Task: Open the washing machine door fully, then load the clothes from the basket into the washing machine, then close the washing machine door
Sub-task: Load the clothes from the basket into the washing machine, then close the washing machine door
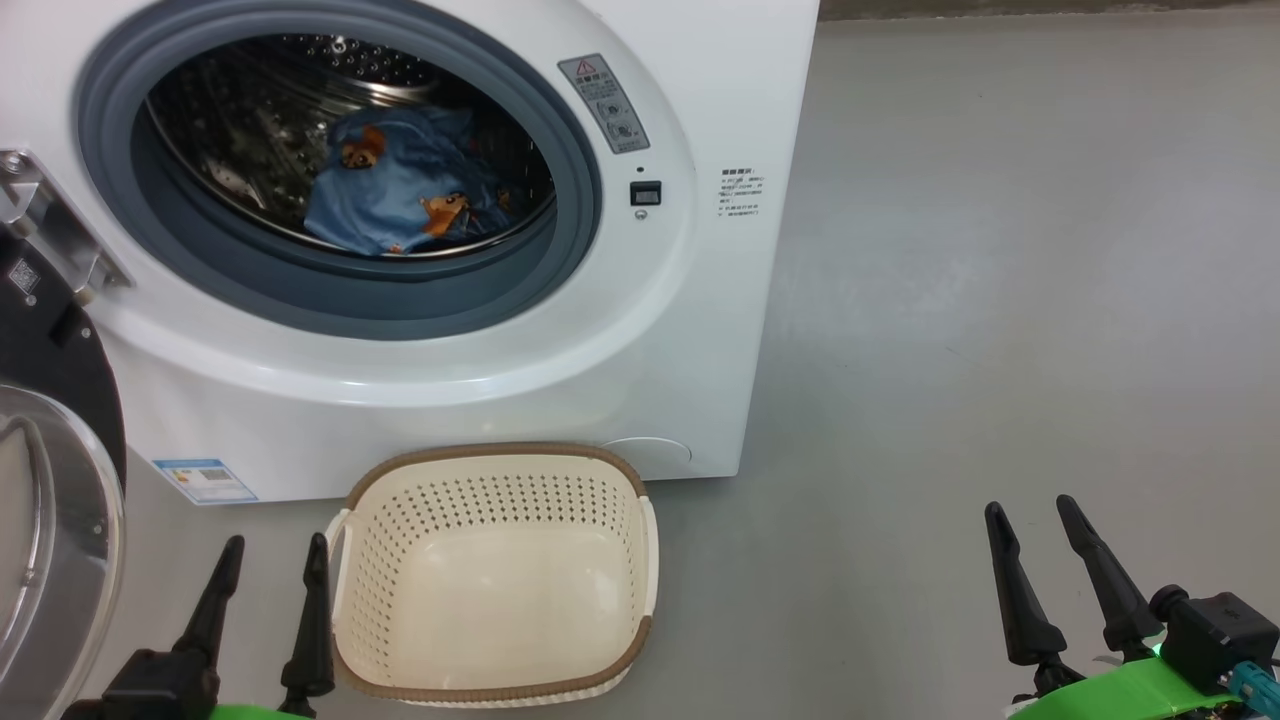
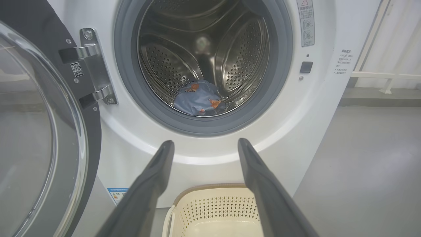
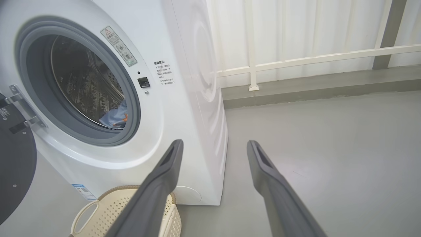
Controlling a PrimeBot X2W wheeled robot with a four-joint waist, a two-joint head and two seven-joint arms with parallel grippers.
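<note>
While the round black-rimmed glass washing machine door [image 1: 60, 400] hangs open at far left, the left gripper [image 1: 277, 545] hovers wide-jawed beside the cream perforated plastic basket [image 1: 500, 500], set before the white washing machine [image 1: 720, 330]; light blue cartoon-printed clothes [image 1: 400, 190] lie in its drum, and the right gripper [image 1: 1030, 505], jaws wide, holds nothing.

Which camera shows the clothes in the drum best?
The head view: the clothes lie large and unobstructed in the drum. The left wrist view shows them smaller; the right wrist view, a sliver behind the gasket.
</note>
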